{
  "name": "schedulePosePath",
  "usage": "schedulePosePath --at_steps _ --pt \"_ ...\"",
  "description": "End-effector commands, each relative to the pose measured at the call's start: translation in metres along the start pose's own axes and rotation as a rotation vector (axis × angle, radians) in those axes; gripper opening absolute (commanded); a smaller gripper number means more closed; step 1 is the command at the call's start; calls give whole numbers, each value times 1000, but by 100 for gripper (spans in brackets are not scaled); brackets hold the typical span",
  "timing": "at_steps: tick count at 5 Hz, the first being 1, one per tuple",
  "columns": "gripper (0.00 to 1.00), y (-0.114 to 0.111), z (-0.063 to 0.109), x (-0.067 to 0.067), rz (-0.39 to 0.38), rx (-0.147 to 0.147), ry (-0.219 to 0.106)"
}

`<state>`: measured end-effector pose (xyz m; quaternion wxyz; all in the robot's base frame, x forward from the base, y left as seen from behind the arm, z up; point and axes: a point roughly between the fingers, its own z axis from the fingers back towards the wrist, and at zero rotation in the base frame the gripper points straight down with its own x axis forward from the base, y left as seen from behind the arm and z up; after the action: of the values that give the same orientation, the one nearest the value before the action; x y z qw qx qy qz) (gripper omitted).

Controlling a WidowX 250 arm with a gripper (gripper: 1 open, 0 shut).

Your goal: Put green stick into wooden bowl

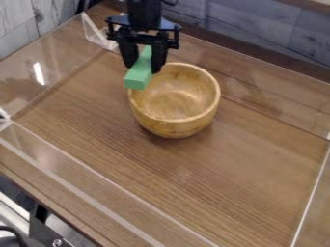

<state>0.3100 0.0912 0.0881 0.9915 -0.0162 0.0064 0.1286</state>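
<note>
The green stick hangs in the air, pinched between the black fingers of my gripper, which is shut on it and points straight down. The stick's lower end sits just over the left rim of the wooden bowl, a round light-tan bowl with thick walls in the middle of the table. Nothing lies inside the bowl. The arm rises out of the top of the picture.
A dark wooden tabletop is ringed by low clear plastic walls. A grey brick-pattern backdrop runs along the far side. Black hardware shows at the lower left corner.
</note>
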Motion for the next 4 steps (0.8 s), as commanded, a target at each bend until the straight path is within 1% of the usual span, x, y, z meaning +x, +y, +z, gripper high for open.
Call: schedulePosePath --at_steps 1,2,3,4 --pt "0 -7 23 12 -14 4 -96" --pt "0 -13 17 14 -15 1 -95" --pt "100 -18 15 15 -16 -3 -92" --pt "100 -21 17 14 -15 -8 -92"
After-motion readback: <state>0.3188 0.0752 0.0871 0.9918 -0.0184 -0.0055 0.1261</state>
